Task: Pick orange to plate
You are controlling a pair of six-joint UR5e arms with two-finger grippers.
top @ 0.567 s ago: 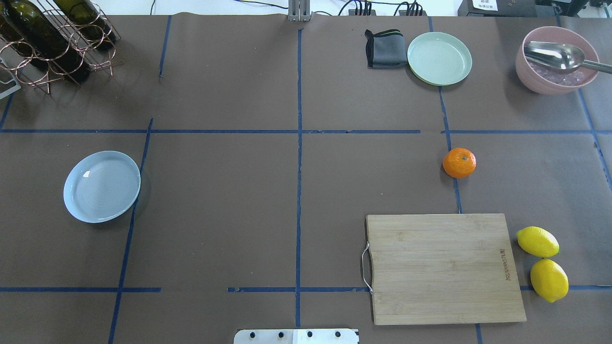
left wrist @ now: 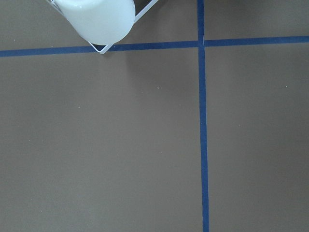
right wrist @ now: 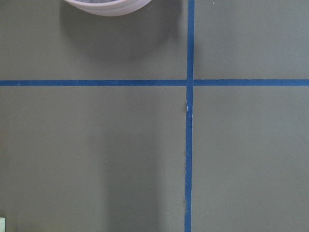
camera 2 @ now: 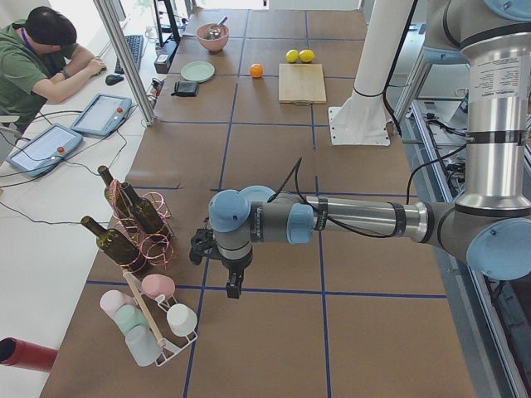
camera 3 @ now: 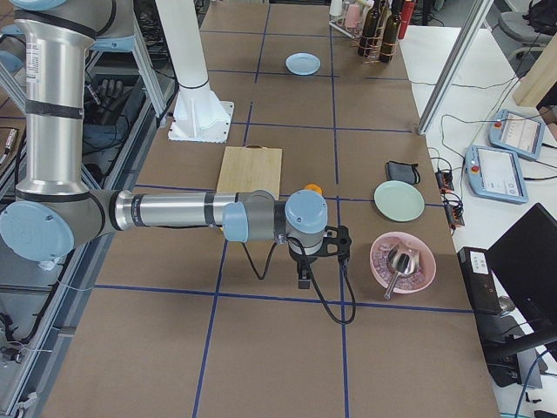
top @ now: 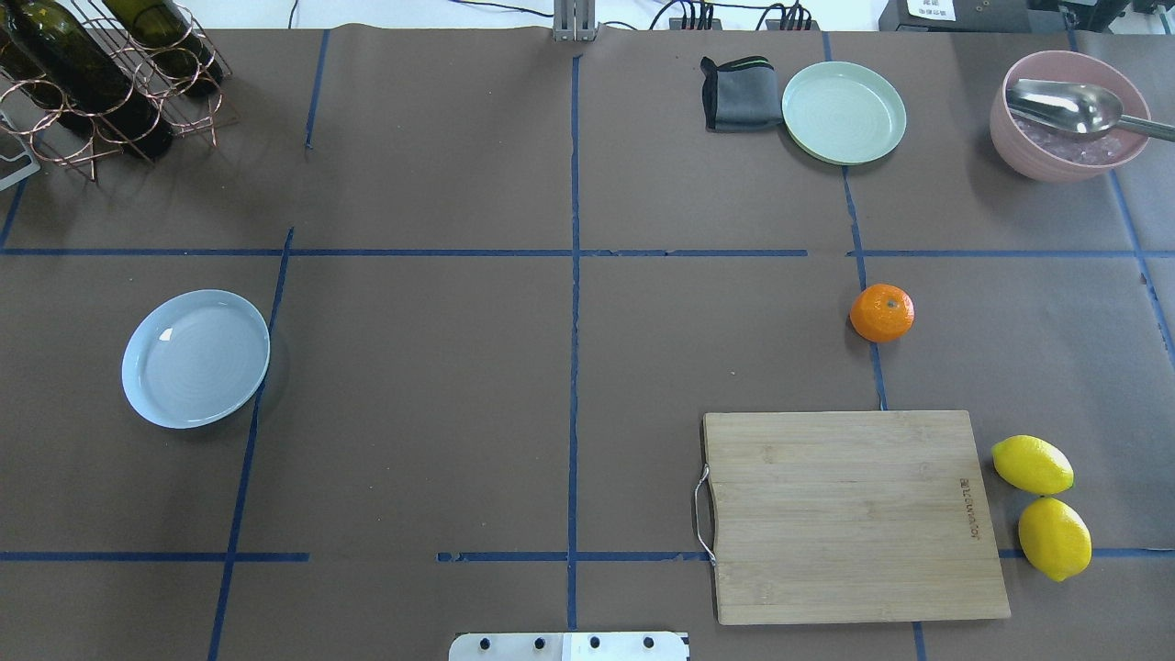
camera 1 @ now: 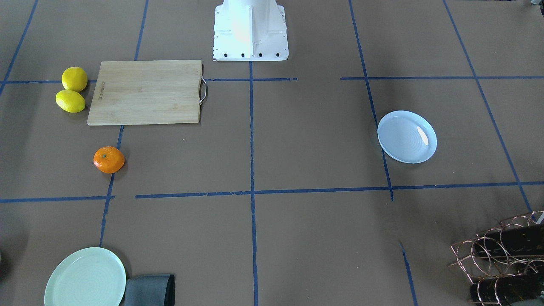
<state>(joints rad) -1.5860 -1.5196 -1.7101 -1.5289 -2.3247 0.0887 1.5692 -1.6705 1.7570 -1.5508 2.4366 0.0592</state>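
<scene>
The orange (top: 881, 312) lies on the brown table to the right of centre, beyond the cutting board; the front-facing view has this orange (camera 1: 109, 160) at its left. The pale bluish-white plate (top: 195, 358) sits bare at the table's left, and it shows as the plate (camera 1: 406, 136) on the front-facing view's right. Only the side views show my grippers. The left gripper (camera 2: 234, 288) hangs fingers-down past the table's left end, near the plate, and I cannot tell whether it is open or shut. The right gripper (camera 3: 303, 279) hangs near the pink bowl, short of the orange (camera 3: 312, 188), its state also unclear.
A wooden cutting board (top: 849, 514) and two lemons (top: 1042, 505) lie at the near right. A mint-green plate (top: 843, 112), grey cloth (top: 737, 94) and pink bowl with a spoon (top: 1065, 115) stand at the far right. A wine rack (top: 101, 73) fills the far left corner.
</scene>
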